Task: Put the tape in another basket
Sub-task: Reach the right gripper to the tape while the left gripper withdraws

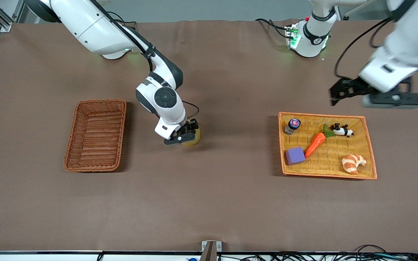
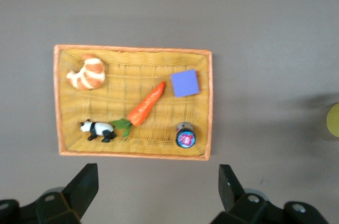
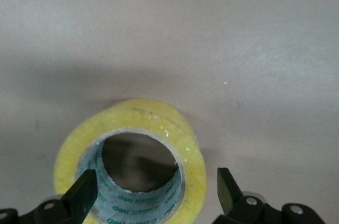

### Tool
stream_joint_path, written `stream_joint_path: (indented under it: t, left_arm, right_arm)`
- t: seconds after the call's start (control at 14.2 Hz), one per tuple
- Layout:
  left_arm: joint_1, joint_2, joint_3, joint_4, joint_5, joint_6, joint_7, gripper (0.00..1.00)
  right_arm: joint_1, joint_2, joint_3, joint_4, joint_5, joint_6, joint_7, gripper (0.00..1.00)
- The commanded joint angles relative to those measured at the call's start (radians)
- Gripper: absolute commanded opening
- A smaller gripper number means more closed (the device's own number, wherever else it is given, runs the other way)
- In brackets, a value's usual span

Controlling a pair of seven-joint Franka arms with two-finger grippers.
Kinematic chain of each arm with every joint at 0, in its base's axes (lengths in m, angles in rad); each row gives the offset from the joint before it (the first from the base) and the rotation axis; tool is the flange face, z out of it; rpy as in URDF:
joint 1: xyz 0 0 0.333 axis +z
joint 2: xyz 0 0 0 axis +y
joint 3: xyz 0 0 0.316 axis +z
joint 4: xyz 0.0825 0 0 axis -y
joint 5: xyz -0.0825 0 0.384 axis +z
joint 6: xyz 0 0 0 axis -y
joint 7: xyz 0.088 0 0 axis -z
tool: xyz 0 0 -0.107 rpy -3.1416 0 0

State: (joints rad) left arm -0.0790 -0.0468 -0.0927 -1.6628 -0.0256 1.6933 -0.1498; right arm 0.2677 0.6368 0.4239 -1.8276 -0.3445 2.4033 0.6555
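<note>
tape [image 1: 191,139] on table, right pincer [image 1: 184,136] spread over it.

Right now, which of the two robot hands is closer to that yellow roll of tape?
The right. The right gripper is down at the tape on the bare table, open fingers straddling it. The left gripper hangs open, high above the table by the orange-yellow basket.

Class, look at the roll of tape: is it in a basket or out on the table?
Out. The tape rests on the bare table between both baskets, hole facing up, under the open right gripper.
</note>
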Motion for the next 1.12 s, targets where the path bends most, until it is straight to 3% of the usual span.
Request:
stream_joint_path:
  t: [0.0,0.56,0.7,1.05]
  left_arm:
    - [-0.002,-0.059,0.089,-0.029,-0.03,-0.011,0.092,1.0]
    - [0.008,0.005,0.1,0.017,-0.01,-0.001,0.168,1.0]
    - [0.002,0.056,0.087,0.063,-0.01,-0.001,0.165,1.0]
    - [0.002,0.085,0.077,0.077,-0.01,0.011,0.154,1.0]
  right_arm:
    - [-0.005,-0.011,0.007,-0.032,-0.039,0.028,0.021,1.0]
    - [-0.015,0.001,-0.001,-0.044,-0.09,0.04,0.024,0.99]
    - [-0.013,0.006,-0.001,-0.042,-0.114,0.042,0.052,0.88]
    - [-0.007,0.018,0.001,-0.044,-0.195,0.042,0.131,0.46]
